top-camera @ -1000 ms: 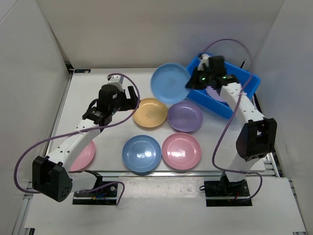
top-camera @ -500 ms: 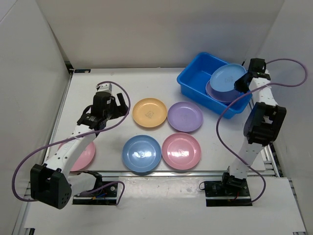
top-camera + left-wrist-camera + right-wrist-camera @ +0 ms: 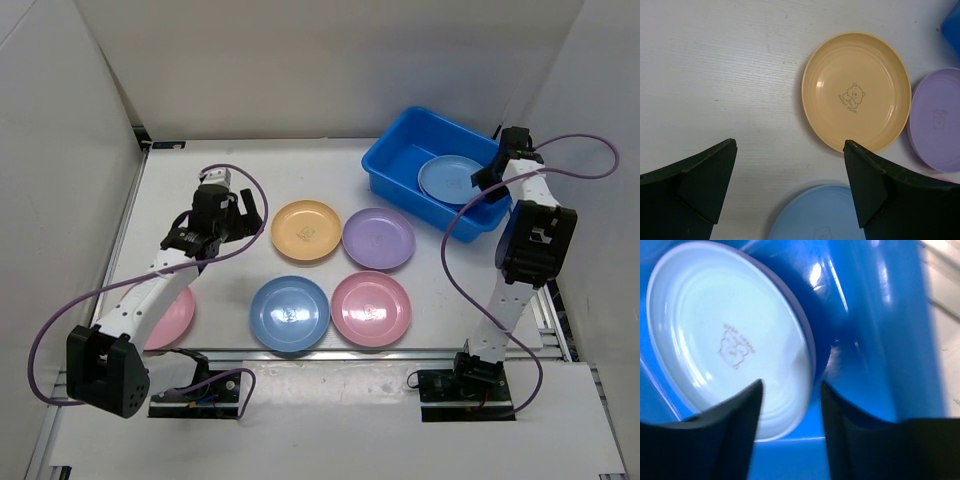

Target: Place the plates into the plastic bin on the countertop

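Observation:
The blue plastic bin (image 3: pixel 400 158) stands at the back right of the white countertop (image 3: pixel 220 180). A light blue plate (image 3: pixel 448 180) (image 3: pixel 725 340) lies flat inside it, with a purple rim (image 3: pixel 813 347) showing beneath. My right gripper (image 3: pixel 484 180) (image 3: pixel 791 384) hangs over the bin's right end, jaws apart astride the plate's edge without pinching it. On the countertop lie orange (image 3: pixel 307 230) (image 3: pixel 855 90), purple (image 3: pixel 378 238) (image 3: pixel 937 120), blue (image 3: pixel 289 312) (image 3: pixel 825 215) and pink (image 3: pixel 371 308) plates. My left gripper (image 3: pixel 250 210) (image 3: pixel 789 144) is open and empty, left of the orange plate.
Another pink plate (image 3: pixel 170 318) lies at the near left, partly under my left arm. White walls close in the countertop at the back and on both sides. A purple cable loops beside each arm.
My right arm carried the light blue plate over the bin, then opened; the plate now lies flat inside. My left arm pulled back slightly toward the left.

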You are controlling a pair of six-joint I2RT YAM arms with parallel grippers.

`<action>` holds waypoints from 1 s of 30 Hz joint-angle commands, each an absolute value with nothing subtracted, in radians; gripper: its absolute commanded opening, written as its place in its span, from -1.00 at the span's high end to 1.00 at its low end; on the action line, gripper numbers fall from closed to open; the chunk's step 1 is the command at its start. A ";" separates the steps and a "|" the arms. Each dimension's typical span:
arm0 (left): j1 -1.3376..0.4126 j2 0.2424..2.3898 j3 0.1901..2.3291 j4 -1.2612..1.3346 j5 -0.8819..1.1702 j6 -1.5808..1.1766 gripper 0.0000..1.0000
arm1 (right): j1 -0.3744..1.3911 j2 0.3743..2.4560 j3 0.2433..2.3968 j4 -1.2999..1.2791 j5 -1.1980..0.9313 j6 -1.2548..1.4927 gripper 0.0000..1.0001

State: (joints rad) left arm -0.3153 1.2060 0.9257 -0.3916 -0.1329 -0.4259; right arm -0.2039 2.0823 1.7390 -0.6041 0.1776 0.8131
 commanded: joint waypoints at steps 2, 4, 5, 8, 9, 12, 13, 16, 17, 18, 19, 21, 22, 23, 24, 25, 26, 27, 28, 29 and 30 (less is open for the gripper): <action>-0.311 1.209 0.976 -0.393 -0.135 -0.419 -0.98 | -0.227 1.957 1.756 -0.607 0.264 0.822 -0.21; -0.311 1.209 0.982 -0.393 -0.133 -0.420 -0.98 | -0.226 1.927 1.755 -0.609 0.276 0.804 -0.40; -0.310 1.209 0.983 -0.393 -0.133 -0.422 -0.98 | -0.229 1.893 1.749 -0.598 0.270 0.792 -0.44; -0.311 1.209 0.986 -0.393 -0.124 -0.423 -0.98 | -0.215 1.835 1.730 -0.528 0.197 0.675 -0.63; -0.310 1.212 0.988 -0.393 -0.123 -0.423 -0.98 | -0.207 1.798 1.715 -0.516 0.172 0.596 -0.67; -0.310 1.218 0.991 -0.400 -0.123 -0.414 -0.98 | -0.141 1.725 1.663 -0.485 0.065 0.442 -0.76; -0.307 1.221 0.991 -0.393 -0.121 -0.414 -0.98 | -0.114 1.698 1.636 -0.485 0.031 0.405 -0.79; -0.308 1.227 0.997 -0.393 -0.112 -0.407 -0.98 | -0.013 1.593 1.475 -0.472 -0.070 0.368 -0.83; -0.310 1.227 0.997 -0.393 -0.104 -0.403 -0.98 | 0.048 1.565 1.435 -0.476 -0.075 0.374 -0.83; -0.308 1.226 0.994 -0.393 -0.089 -0.405 -0.98 | 0.073 1.519 1.360 -0.485 -0.078 0.377 -0.83; -0.308 1.224 0.993 -0.393 -0.083 -0.403 -0.98 | 0.092 1.500 1.326 -0.497 -0.083 0.390 -0.83; -0.308 1.218 0.985 -0.393 -0.064 -0.411 -0.98 | 0.136 1.448 1.191 -0.497 -0.092 0.454 -0.83; -0.308 1.215 0.980 -0.393 -0.055 -0.411 -0.98 | 0.141 1.399 1.140 -0.491 -0.107 0.480 -0.83; -0.307 1.215 0.974 -0.393 -0.048 -0.416 -0.98 | 0.149 1.372 1.093 -0.482 -0.104 0.541 -0.81; -0.308 1.215 0.970 -0.393 -0.038 -0.416 -0.98 | 0.153 1.350 1.044 -0.439 -0.112 0.555 -0.81; -0.308 1.215 0.965 -0.393 -0.032 -0.417 -0.98 | 0.153 1.313 0.952 -0.422 -0.109 0.607 -0.79; -0.308 1.215 0.962 -0.393 -0.009 -0.416 -0.98 | 0.159 1.298 0.915 -0.393 -0.103 0.632 -0.78; -0.308 1.215 0.960 -0.393 -0.003 -0.417 -0.98 | 0.160 1.289 0.882 -0.350 -0.109 0.647 -0.76; -0.308 1.221 0.959 -0.393 0.027 -0.417 -0.98 | 0.166 1.276 0.838 -0.332 -0.098 0.675 -0.75; -0.308 1.221 0.954 -0.393 0.049 -0.419 -0.98 | 0.166 1.276 0.818 -0.295 -0.078 0.687 -0.74; -0.308 1.221 0.951 -0.393 0.058 -0.431 -0.98 | 0.172 1.282 0.802 -0.276 -0.049 0.693 -0.74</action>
State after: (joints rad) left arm -0.3115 1.2278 0.9573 -0.3912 -0.0143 -0.4198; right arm 0.1635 1.3090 0.8333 -0.4282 -0.0883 0.6064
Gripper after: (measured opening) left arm 0.986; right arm 0.874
